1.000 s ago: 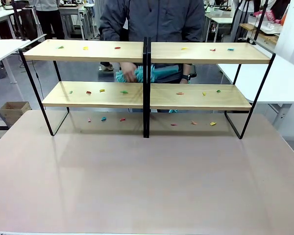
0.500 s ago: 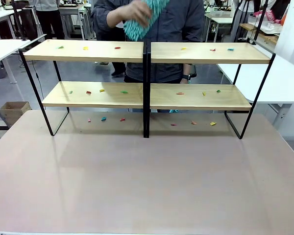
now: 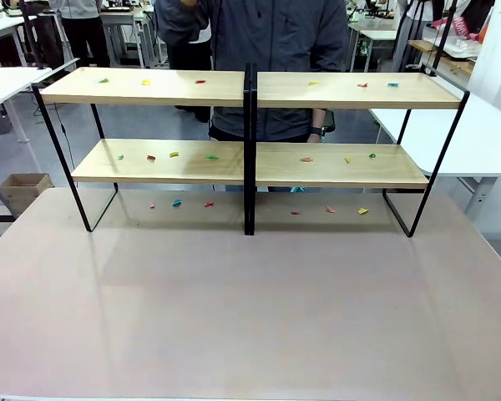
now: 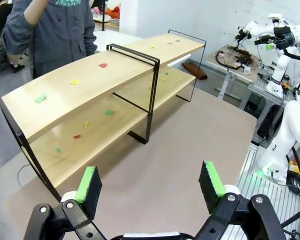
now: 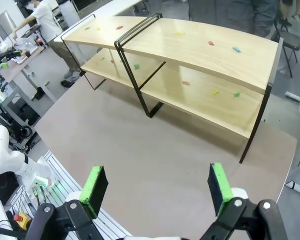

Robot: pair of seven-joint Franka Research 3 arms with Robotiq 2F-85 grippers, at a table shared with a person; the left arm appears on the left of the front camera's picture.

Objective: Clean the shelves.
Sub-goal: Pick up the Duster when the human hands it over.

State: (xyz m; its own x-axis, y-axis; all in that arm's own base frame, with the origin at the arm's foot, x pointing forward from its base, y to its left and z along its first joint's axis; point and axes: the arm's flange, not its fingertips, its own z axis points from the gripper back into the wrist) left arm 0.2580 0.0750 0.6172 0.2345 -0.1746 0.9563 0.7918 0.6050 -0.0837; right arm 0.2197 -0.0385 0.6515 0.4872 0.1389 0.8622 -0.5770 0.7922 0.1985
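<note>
The person (image 3: 271, 50) has lifted the teal duster (image 4: 68, 2) off the shelves (image 3: 150, 86) at the table's (image 3: 250, 317) far edge, leaving the scraps (image 3: 174, 154) unswept, while the left gripper (image 4: 150, 187) and right gripper (image 5: 157, 187) hold their fingers wide apart, empty.

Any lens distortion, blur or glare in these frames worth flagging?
Left wrist view: wide-angle lens bows the shelves. Right wrist view: same bowing, focus sharp. Front view: boards straight, light even, no glare, only a soft shadow on the table beneath the rack.
</note>
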